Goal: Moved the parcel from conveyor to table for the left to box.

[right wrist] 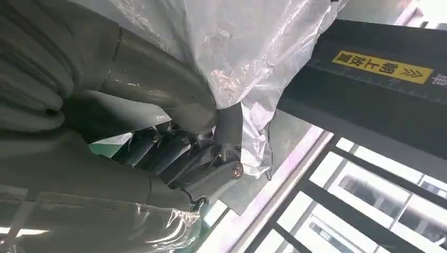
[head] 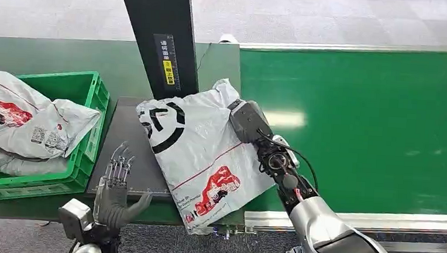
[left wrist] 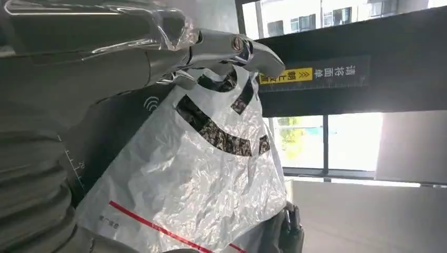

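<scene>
Green belt runs right; on the dark table (head: 127, 156) the parcel (head: 199, 154) lies slanting near-right. Right hand (head: 249, 121) grips its far-right edge; left hand (head: 114, 190) waits spread, just left.

A black upright post (head: 159, 37) stands on the dark green table (head: 49, 54). Beyond it lies grey floor (head: 333, 19); behind it, bright windows (left wrist: 327, 142), perhaps with trees outside.
</scene>
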